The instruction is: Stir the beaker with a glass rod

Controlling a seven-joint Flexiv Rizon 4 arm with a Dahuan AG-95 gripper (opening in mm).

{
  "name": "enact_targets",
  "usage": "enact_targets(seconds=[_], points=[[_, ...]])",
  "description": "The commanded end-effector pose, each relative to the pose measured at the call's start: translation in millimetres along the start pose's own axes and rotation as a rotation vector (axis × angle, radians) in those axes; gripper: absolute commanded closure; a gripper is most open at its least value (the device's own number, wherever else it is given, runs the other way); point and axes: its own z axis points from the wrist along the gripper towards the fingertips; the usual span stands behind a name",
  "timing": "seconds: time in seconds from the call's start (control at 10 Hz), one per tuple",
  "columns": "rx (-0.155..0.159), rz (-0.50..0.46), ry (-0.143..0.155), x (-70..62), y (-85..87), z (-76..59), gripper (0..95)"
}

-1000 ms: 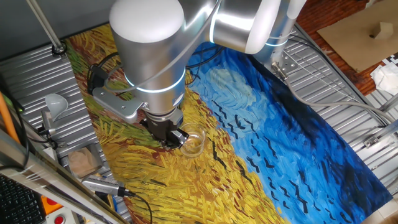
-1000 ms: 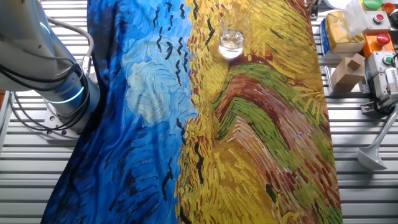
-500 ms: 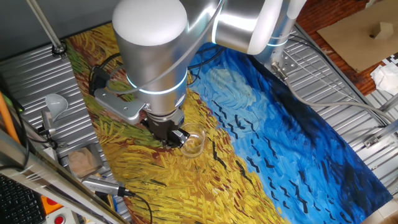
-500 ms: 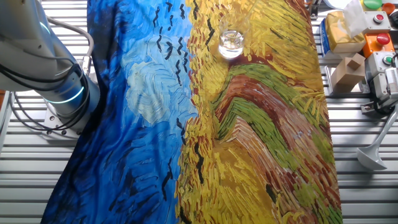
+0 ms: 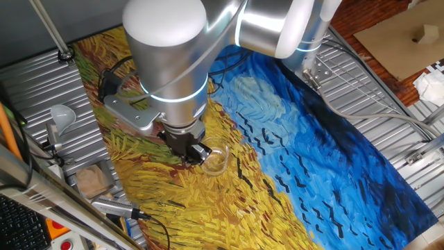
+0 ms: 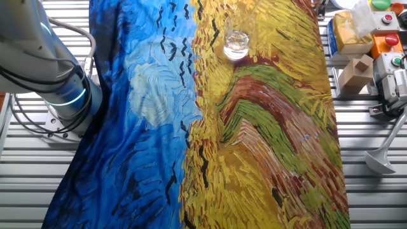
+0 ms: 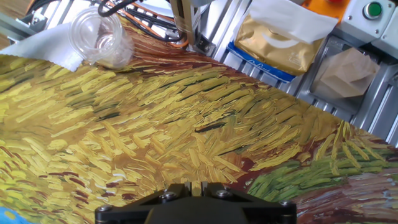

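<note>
Glass beaker (image 5: 216,159) is sitting at the gripper's (image 5: 195,154) three o'clock; we are judging it fragile, slippery; jaw state unclear.

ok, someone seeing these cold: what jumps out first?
The painted tablecloth, swirling blue on one side and yellow wheat-field strokes on the other, covers most of the table. Next, the big silver arm bends down over the yellow part, its gripper well above the small clear beaker. In the hand view, a clear plastic cup lies at the cloth's far edge, with a gold packet beyond it.
</note>
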Motion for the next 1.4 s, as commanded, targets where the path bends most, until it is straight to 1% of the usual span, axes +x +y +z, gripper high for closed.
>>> enact_targets(seconds=[0.1, 0.3, 0.5, 0.7, 0.8, 0.9, 1.0, 1.2, 1.4], points=[[0.004, -0.002, -0.006, -1.3, 0.0, -0.8, 95.0], [0.015, -0.014, -0.016, -4.6, -0.1, -2.3, 95.0], [0.038, -0.030, -0.016, -5.6, -0.2, -2.8, 95.0], [0.050, -0.045, 0.000, -5.4, -0.3, -2.8, 95.0], [0.052, -0.049, 0.015, -4.6, -0.5, -2.6, 95.0], [0.055, -0.049, 0.020, -3.4, -0.6, -2.1, 95.0], [0.052, -0.046, 0.020, -1.1, -0.9, -1.4, 95.0], [0.033, -0.014, 0.003, 0.3, -0.2, -1.5, 95.0], [0.026, 0.001, -0.009, 0.3, 0.0, -1.9, 95.0]])
